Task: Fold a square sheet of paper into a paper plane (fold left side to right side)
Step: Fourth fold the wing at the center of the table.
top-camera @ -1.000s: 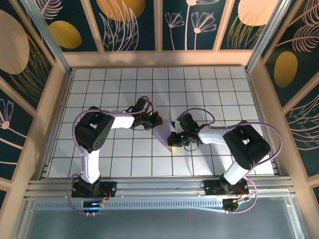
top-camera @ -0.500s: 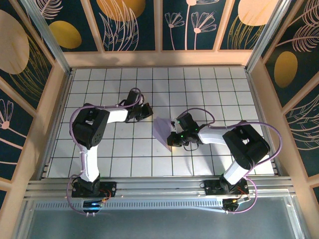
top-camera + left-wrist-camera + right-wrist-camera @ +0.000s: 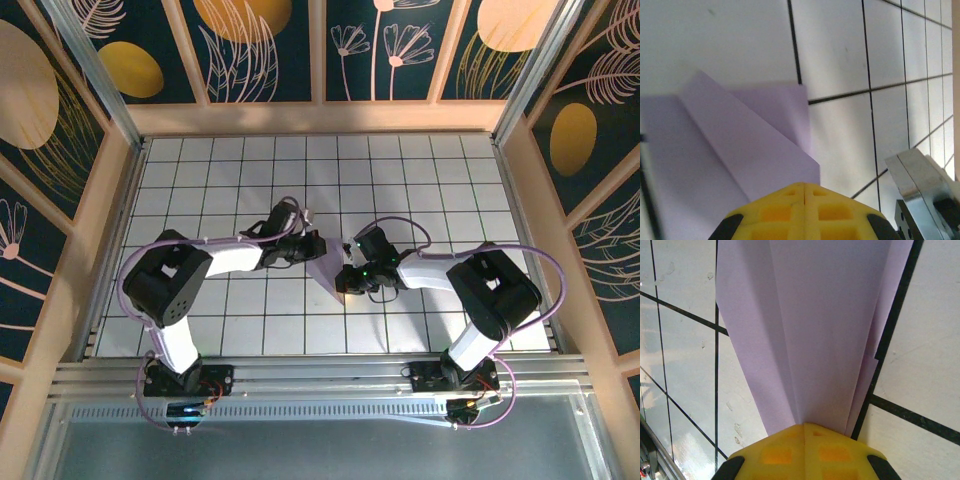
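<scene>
Lavender paper plane (image 3: pixel 327 270), mid-table, stays pinned at its narrow end by the closed right gripper (image 3: pixel 804 426) while the closed left gripper (image 3: pixel 804 186) has swung back onto its wide end, likely to press a crease.

Top external camera: high and behind the arm bases, looking steeply down over the whole tiled table (image 3: pixel 250 170). Left wrist camera: very close and low, sighting past the left gripper (image 3: pixel 804 200) onto the paper plane (image 3: pixel 740 150); right wrist camera does likewise past the right gripper (image 3: pixel 804 440) from the other end. All three share that paper and the nearby tiles.
</scene>
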